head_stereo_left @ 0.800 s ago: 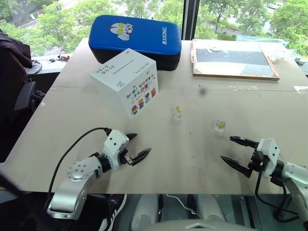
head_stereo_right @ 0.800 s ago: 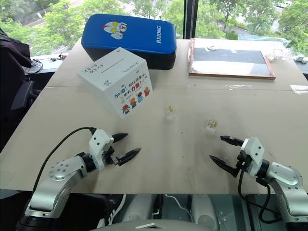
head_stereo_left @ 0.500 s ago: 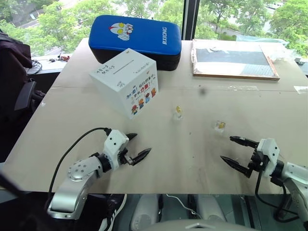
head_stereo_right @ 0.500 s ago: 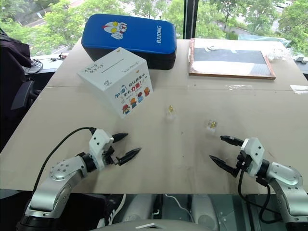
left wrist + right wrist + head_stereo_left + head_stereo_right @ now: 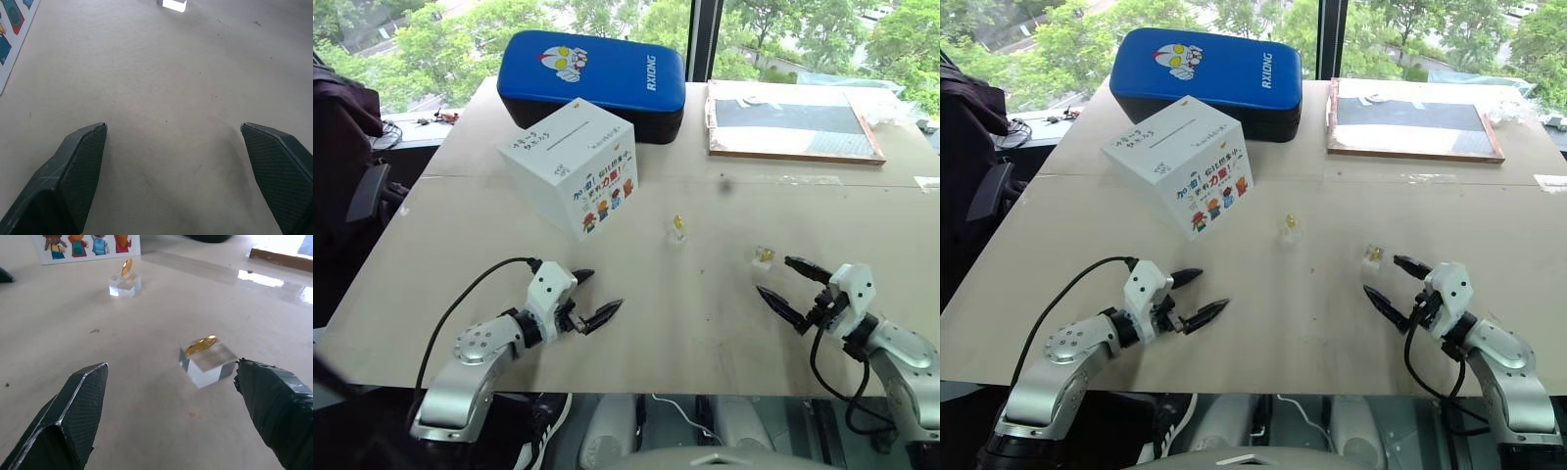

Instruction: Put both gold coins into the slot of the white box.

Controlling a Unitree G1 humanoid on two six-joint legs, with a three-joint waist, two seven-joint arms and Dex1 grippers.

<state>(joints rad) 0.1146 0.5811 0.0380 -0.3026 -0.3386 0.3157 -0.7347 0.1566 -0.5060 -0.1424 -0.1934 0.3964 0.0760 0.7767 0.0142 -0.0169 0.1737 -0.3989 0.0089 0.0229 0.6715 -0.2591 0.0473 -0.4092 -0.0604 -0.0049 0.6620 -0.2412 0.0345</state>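
The white box (image 5: 570, 166) stands on the table's left half, its slot (image 5: 566, 130) on top. Two gold coins stand upright in small clear holders: one (image 5: 677, 223) at mid-table, the other (image 5: 765, 255) to its right. My right gripper (image 5: 775, 276) is open, just short of the right coin. In the right wrist view that coin (image 5: 201, 345) lies slightly ahead of the open fingertips and nearer to one of them, with the other coin (image 5: 126, 267) farther off. My left gripper (image 5: 597, 294) is open and empty over bare table near the front edge, below the box.
A blue padded case (image 5: 592, 73) lies behind the box. A wood-framed dark board (image 5: 793, 117) rests at the back right. A black chair (image 5: 347, 147) stands off the table's left side. The table's front edge (image 5: 656, 387) runs just behind both grippers.
My right gripper has moved forward and a little left, up to the right coin's holder. The left gripper has stayed where it was.
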